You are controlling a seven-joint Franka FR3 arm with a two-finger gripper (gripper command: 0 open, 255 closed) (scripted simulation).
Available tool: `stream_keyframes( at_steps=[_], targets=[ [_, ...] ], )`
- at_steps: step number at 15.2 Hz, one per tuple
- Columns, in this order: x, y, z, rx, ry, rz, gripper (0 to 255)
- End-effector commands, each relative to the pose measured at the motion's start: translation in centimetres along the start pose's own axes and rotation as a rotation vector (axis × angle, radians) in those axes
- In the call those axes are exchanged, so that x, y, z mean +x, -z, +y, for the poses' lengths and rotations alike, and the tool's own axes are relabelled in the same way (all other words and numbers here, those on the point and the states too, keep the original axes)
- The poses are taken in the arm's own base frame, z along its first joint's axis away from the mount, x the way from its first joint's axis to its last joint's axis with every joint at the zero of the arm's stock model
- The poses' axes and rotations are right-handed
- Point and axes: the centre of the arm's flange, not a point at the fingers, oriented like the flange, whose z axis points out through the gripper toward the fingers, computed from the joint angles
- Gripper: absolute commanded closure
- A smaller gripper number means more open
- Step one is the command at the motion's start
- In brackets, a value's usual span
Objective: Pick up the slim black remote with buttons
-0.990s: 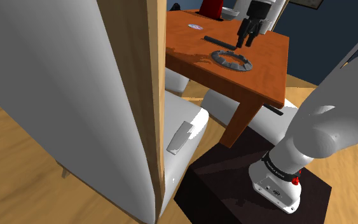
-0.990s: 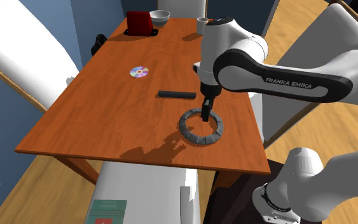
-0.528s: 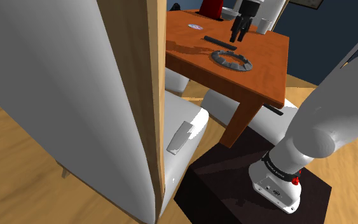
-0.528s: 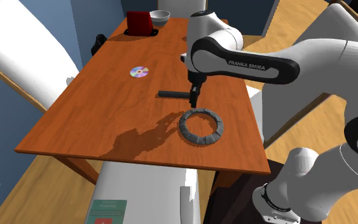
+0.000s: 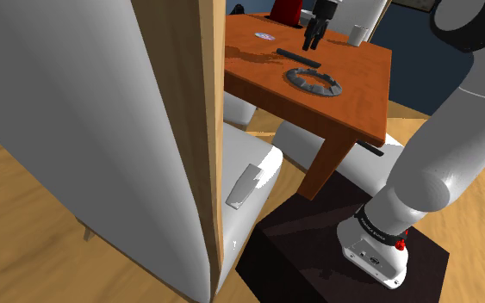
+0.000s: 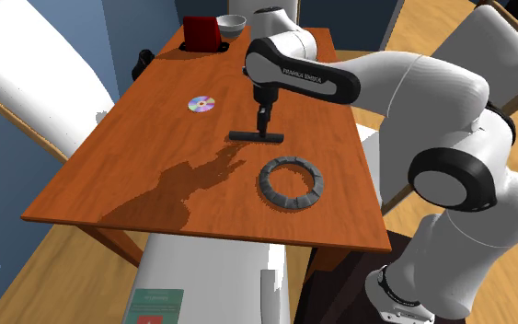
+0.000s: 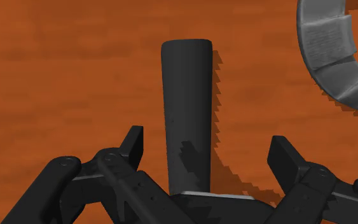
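So far: approach looks done, grasp not. Black two-finger end effector (image 7: 207, 145) hangs w/ fingers wide, straddling slim black bar-shaped remote (image 7: 187, 114), untouched, flat on orange-brown wooden counter (image 6: 155, 175) near grey segmented ring (image 6: 292, 182). Left: lower, close, lift.

On the table (image 6: 128, 147) the remote (image 6: 256, 135) lies between the disc (image 6: 201, 104) and the ring (image 6: 268, 189). The gripper (image 6: 263, 128) hangs just above the remote, with one finger at each side of it. The bowl (image 6: 230, 24) stands at the table's far end.
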Motion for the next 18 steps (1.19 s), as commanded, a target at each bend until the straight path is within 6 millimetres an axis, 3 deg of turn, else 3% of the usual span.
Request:
stream_keyframes(
  at_steps=[1,9,10,18],
  targets=[
    [1.1,-0.5,0.9,0.001,0.014,0.003,0],
    [1.1,-3.9,1.2,0.001,0.014,0.003,0],
    [1.1,-3.9,1.2,0.001,0.014,0.003,255],
    [1.1,-3.9,1.1,0.001,0.014,0.003,255]
  ],
)
